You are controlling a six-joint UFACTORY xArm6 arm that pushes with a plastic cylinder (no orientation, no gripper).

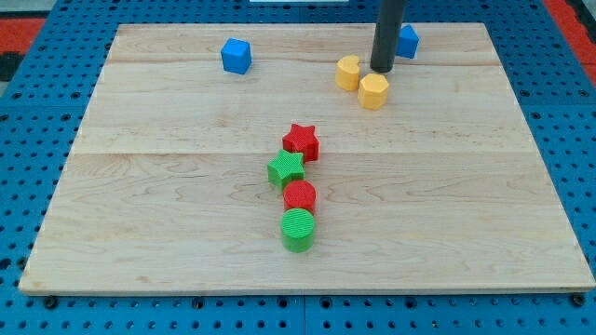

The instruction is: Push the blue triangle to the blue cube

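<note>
- the rod's tip (382,69) rests at the view's top, just left of the blue triangle (407,41), which the rod partly hides; the blue cube (237,56) sits well apart toward the view's left.
- no pincer exists here, so its state cannot be told.
- risk: the two yellow blocks (348,73) (373,91) lie beside the tip and in the path; a leftward push may drag them along or deflect the triangle.
- the wooden tabletop (186,205) sits on blue pegboard (28,140).

tabletop (168,223): pale wood planks, even light | under it: blue pegboard (28,121) on all sides | view's top corners: red patches (19,23)
</note>
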